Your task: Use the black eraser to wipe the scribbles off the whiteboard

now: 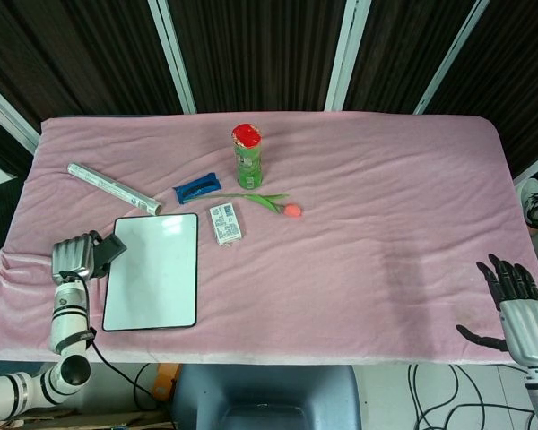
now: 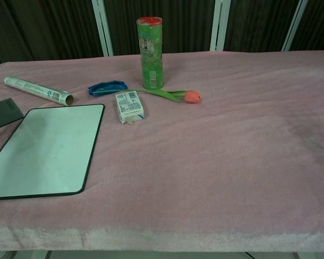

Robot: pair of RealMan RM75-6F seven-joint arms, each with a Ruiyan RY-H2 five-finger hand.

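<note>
The right half of the pink table (image 1: 394, 197) is wide bare cloth, so a hand could pass there with nothing in the way. The things sit in the left half. A tall green can (image 1: 247, 157) stands upright near the back. Just in front of it lie a blue wrapper (image 1: 197, 187), a flower (image 1: 271, 202) and a small white box (image 1: 226, 223), close together. A foil roll (image 1: 113, 187) lies at a slant behind the whiteboard (image 1: 154, 270). Bare cloth runs between the whiteboard and the small box. The left hand (image 1: 74, 260) with the black eraser (image 1: 108, 253) sits just left of the whiteboard. The right hand (image 1: 518, 300) hangs at the front right corner.
</note>
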